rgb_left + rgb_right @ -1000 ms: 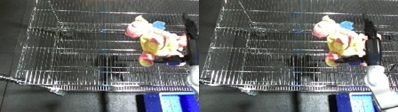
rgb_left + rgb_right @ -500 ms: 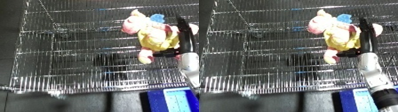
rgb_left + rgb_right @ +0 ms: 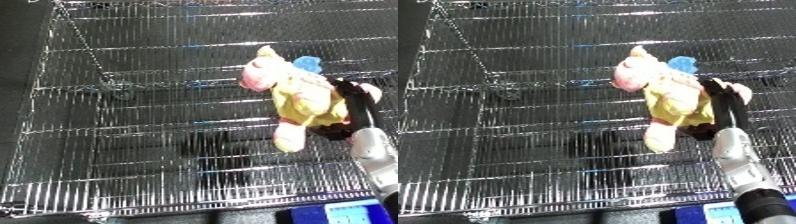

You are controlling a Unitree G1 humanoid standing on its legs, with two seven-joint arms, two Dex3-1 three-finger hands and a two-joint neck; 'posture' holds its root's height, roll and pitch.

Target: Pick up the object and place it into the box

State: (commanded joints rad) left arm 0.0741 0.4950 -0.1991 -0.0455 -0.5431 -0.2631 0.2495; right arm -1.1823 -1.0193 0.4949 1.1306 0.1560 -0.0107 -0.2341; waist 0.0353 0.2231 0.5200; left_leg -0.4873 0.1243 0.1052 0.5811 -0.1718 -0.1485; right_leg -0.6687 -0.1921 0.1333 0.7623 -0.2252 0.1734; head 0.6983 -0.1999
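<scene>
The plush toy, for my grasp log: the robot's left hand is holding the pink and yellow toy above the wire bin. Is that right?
Not quite. It is the right hand that is curled round the plush toy, as the right eye view shows; no left hand is in view. The rest stands: the toy is pink and yellow and is held above the wire bin.

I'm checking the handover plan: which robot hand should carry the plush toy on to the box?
Right. The right robot hand is already curled round the plush toy above the wire basket; the left hand shows in neither view.
</scene>
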